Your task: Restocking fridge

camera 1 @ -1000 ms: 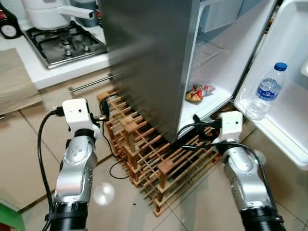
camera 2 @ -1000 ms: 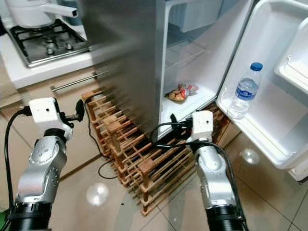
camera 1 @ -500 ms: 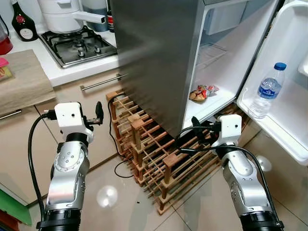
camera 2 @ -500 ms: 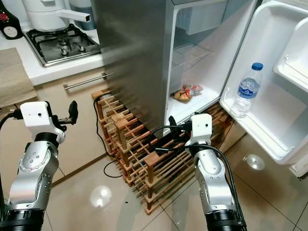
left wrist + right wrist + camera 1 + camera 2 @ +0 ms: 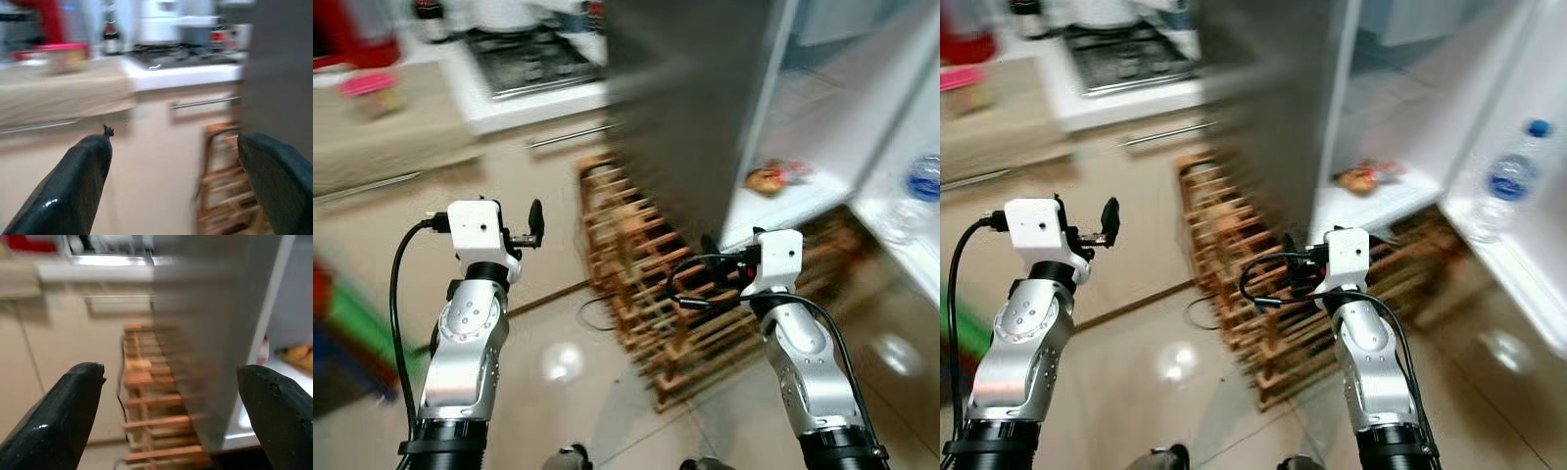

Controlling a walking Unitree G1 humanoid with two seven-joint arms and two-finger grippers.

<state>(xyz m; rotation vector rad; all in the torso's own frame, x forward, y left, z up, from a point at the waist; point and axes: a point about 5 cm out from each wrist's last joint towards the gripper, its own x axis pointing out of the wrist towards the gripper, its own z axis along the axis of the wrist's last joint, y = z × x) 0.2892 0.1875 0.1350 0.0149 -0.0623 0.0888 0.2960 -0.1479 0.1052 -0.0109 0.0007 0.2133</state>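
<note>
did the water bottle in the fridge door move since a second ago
No. The water bottle stands in the same fridge door shelf; the whole blurred picture has shifted, so the camera turned, not the bottle.

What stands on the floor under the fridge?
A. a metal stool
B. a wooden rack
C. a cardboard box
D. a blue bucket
B: a wooden rack of slatted bars stands on the tiled floor, with the grey fridge body above it.

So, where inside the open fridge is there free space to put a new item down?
The bottom shelf is bare toward its front edge; only a snack packet lies further in. The door shelf has room beside the water bottle. Below the fridge it is crowded: the wooden rack stands there. Both grippers, left and right, are open.
</note>
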